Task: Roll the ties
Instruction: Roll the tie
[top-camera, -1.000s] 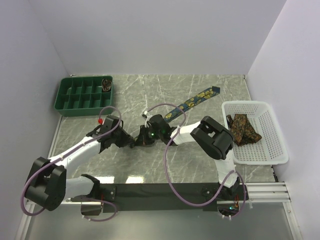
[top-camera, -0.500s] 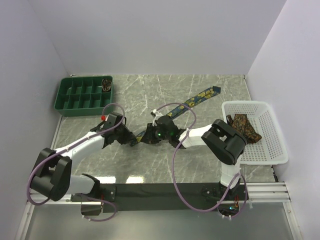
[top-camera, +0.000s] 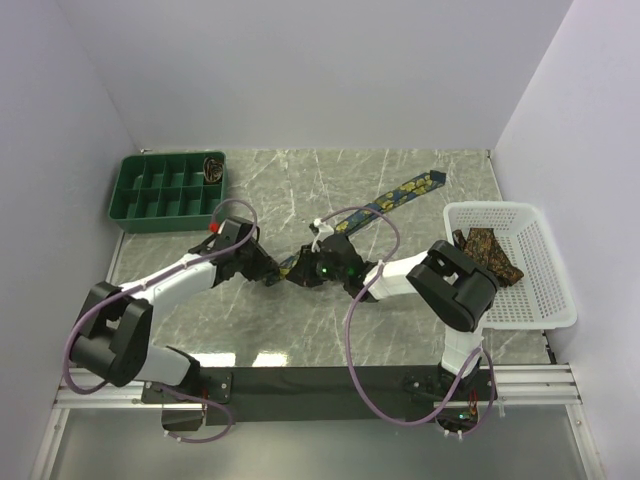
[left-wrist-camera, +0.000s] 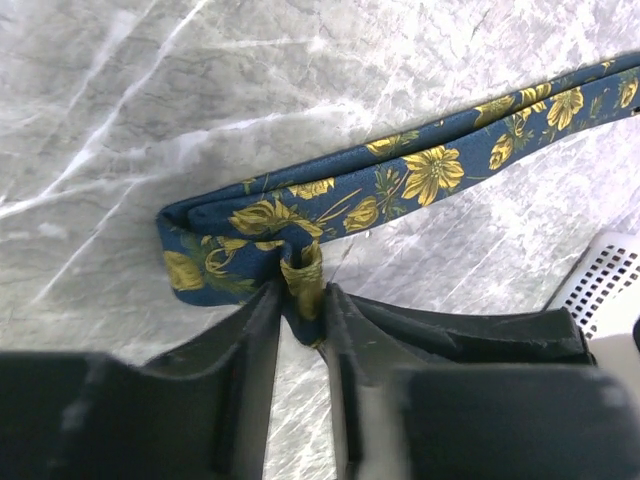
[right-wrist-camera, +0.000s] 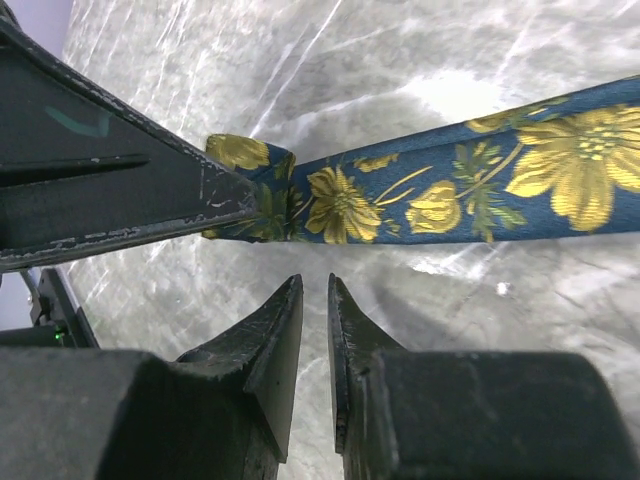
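Top view: the left arm is reaching from 7 o'clock toward the centre of the grey marble table (top-camera: 300, 330), elbow low and forearm angling toward 2 o'clock. The right arm is folding back from 5 o'clock, its forearm pointing toward 9 o'clock, so the two wrists are meeting nose to nose.

The dark navy fabric necktie with yellow floral print (top-camera: 392, 199) is lying flat from the centre toward 2 o'clock. Its near end is doubled over. The left gripper (left-wrist-camera: 301, 305) is clamping a bunched fold of that end. The right gripper (right-wrist-camera: 315, 297) is hovering just short of the tie's edge, its jaws slightly apart and gripping nothing.

Brown gold-patterned ties (top-camera: 485, 255) are lying in the white plastic mesh basket (top-camera: 545, 300) at 3 o'clock. The green compartment tray (top-camera: 130, 215) is sitting at 10 o'clock.
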